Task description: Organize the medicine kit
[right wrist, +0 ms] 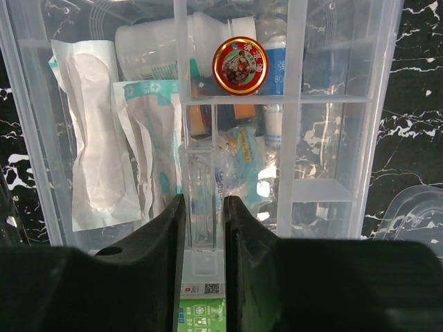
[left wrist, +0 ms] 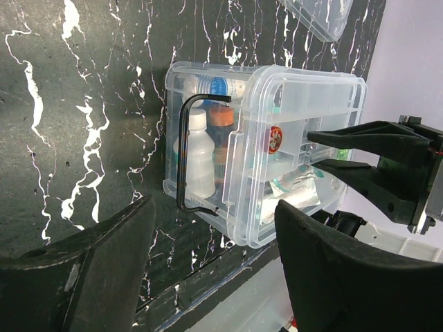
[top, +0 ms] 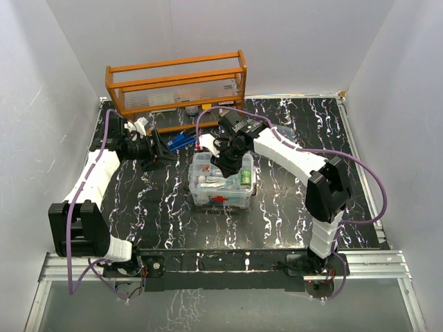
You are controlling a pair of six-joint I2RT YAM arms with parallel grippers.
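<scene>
Overhead, the medicine kit sits mid-worktop. The right hand is down on it and the left hand is off to its left, apart. The right wrist view adds detail: fingers clenched on an upright divider of the tray insert, with a red tin beyond. The left wrist view shows the left hand released and empty, and a white bottle beneath the tray.

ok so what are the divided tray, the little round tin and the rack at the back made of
divided tray: clear, glossy moulded plastic; contents show through its walls.
round tin: probably metal, with a shiny red-and-gold printed lid.
rack: looks like wood with an orange varnish, built from square bars.
</scene>
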